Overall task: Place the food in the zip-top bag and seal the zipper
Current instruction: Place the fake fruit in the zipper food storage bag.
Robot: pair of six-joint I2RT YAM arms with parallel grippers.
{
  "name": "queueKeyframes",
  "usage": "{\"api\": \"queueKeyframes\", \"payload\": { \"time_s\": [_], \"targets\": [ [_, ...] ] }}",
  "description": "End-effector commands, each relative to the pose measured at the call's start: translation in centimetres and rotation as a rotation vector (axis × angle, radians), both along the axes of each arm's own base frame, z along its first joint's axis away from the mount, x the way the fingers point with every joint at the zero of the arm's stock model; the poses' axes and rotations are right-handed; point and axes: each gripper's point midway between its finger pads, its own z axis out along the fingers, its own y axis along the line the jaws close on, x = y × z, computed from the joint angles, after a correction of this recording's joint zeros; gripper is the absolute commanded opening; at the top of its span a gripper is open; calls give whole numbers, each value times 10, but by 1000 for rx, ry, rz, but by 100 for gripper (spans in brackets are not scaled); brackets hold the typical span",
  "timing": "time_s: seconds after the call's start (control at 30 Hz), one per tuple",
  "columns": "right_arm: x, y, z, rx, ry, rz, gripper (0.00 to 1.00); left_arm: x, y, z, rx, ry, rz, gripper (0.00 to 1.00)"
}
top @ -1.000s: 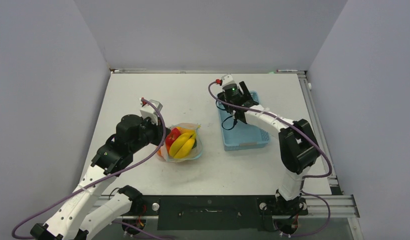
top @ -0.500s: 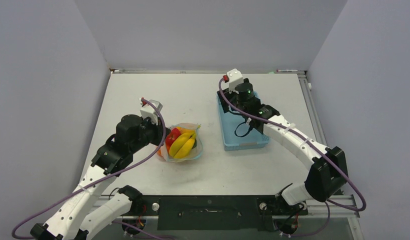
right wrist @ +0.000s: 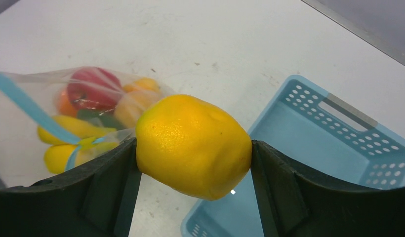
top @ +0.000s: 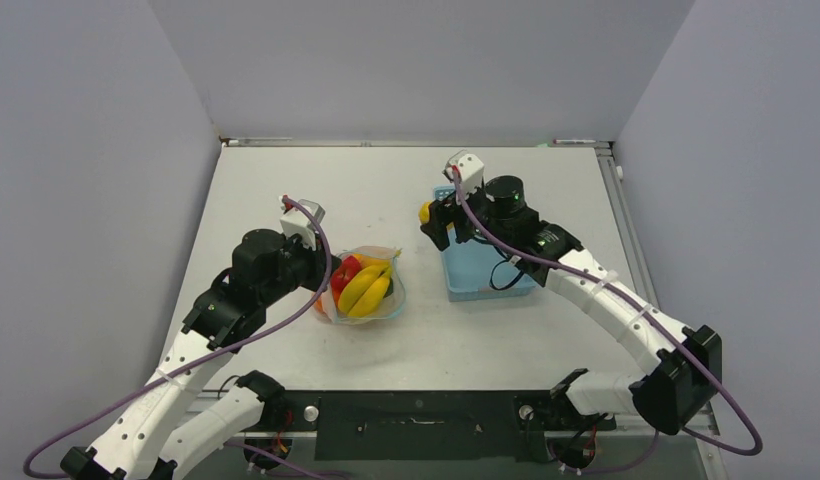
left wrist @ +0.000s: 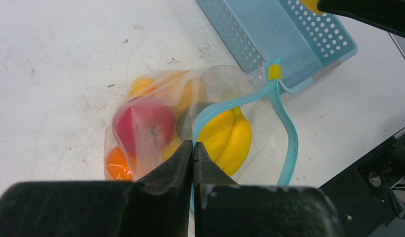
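The clear zip-top bag lies at the table's middle left with its mouth open. Inside it are a yellow banana, a red fruit, an orange piece and a dark green one. My left gripper is shut on the light-blue zipper strip at the bag's near mouth edge. My right gripper is shut on a yellow lemon. In the top view the lemon hangs above the table just left of the basket, to the right of the bag.
The light-blue perforated basket stands at the middle right under the right arm and looks empty; it also shows in the right wrist view. A small yellow slider sits at the zipper's far end.
The right arm has lifted out of the basket and swung left with the lemon in its jaws. The left arm and the bag have not moved.
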Motion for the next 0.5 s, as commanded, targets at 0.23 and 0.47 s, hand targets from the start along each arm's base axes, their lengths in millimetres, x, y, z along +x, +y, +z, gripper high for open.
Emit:
{"api": "queueKeyframes", "payload": {
  "time_s": [0.23, 0.47],
  "targets": [
    [-94, 52, 67, 221, -78, 409, 56, 6, 1, 16, -28, -46, 21, 0],
    [-134, 86, 72, 233, -102, 555, 57, 6, 1, 16, -27, -45, 21, 0]
  ]
}}
